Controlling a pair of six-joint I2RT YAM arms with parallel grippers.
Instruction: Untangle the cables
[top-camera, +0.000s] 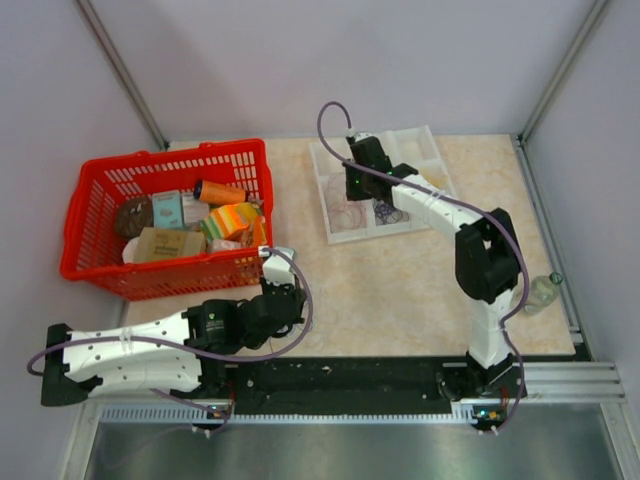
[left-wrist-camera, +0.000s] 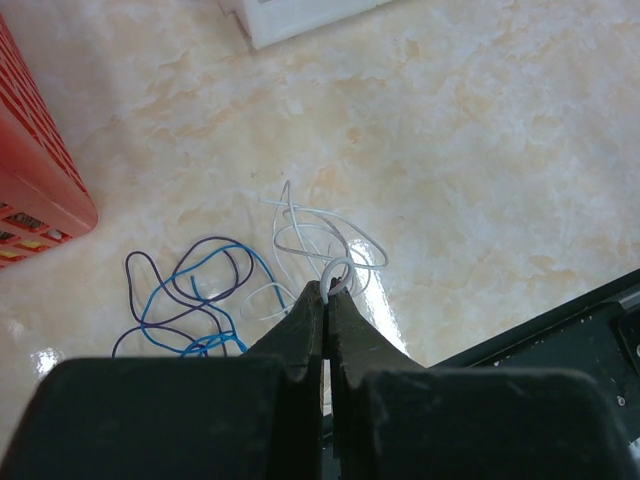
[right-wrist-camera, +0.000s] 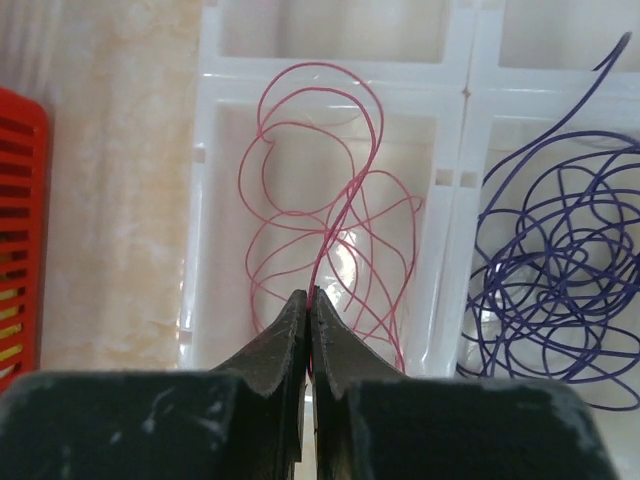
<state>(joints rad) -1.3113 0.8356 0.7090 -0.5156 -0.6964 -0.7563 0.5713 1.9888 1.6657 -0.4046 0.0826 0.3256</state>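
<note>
On the counter (top-camera: 400, 300) the white tray (right-wrist-camera: 455, 190) holds sorted strands. The right hand (right-wrist-camera: 308, 298) is clenched on a pink-red cable (right-wrist-camera: 338, 215) in one compartment, with purple cables (right-wrist-camera: 550, 270) in the next. The left hand (left-wrist-camera: 328, 290) pinches a pale cable (left-wrist-camera: 320, 235) beside blue and purple cables (left-wrist-camera: 190, 295) on the counter. I judge it best to draw the pale strand up slowly, away from the blue loops, so nothing snags.

Marble-look table (top-camera: 400, 300) w/ red basket (top-camera: 165, 158), white divided tray (top-camera: 418, 143), loose cables (left-wrist-camera: 243, 288) nr basket
</note>
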